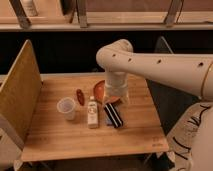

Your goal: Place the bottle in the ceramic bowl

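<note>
Six things share the wooden table (60, 137), each placed here against the gripper claw (118, 101), which hangs well above the back middle of the tabletop with its fingers spread wide and nothing between them.

Farthest from the claw, at the left edge of the view, a tall yellowish side panel (20, 92) stands upright along the table's end. Next comes a translucent plastic cup (66, 108), upright, well to the left of the claw and a little nearer the front. A small dark red object (80, 96) lies just beyond the cup, between it and the claw.

The bottle (93, 111) lies on its side on the wood, white cap toward the back, left of the claw and nearer the front edge, apart from it and untouched. A flat dark object with pale stripes (113, 115) lies just below the claw, beside the bottle.

The ceramic bowl (101, 90) sits directly under and behind the claw; only its left part shows, the rest hidden by the wrist. From the claw the white arm (150, 62) rises and runs off to the right
</note>
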Robot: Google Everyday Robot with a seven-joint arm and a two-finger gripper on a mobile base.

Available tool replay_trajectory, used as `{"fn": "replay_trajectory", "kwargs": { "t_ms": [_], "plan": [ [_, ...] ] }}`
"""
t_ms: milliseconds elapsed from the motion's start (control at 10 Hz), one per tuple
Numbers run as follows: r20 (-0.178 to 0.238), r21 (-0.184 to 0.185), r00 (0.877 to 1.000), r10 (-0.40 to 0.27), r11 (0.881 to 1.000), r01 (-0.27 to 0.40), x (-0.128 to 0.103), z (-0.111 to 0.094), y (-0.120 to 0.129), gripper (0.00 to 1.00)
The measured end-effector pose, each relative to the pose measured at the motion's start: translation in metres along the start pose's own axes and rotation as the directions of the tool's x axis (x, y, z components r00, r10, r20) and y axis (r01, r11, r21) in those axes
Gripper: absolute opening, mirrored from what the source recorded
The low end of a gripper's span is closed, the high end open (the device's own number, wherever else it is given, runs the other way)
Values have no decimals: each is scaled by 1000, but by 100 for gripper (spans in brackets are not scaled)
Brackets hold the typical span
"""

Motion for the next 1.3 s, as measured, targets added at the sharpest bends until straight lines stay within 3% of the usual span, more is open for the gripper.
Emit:
{"fn": "replay_trajectory", "kwargs": {
  "t_ms": [200,300,500,700,1000,1100,1300],
  "plan": [
    [-2,3,999,-44,999,44,10,1,11,65],
    [-6,4,995,-101,995,101,24,1,27,65],
    [-21,-2,981,-191,982,191,54,1,51,65],
    [-28,-35,962,-272,962,271,87,4,78,65],
    [45,-98,936,-348,931,351,108,6,120,65],
    [61,-109,932,-358,926,362,110,6,128,65],
    [63,-109,932,-358,925,363,110,6,128,65]
  ]
}}
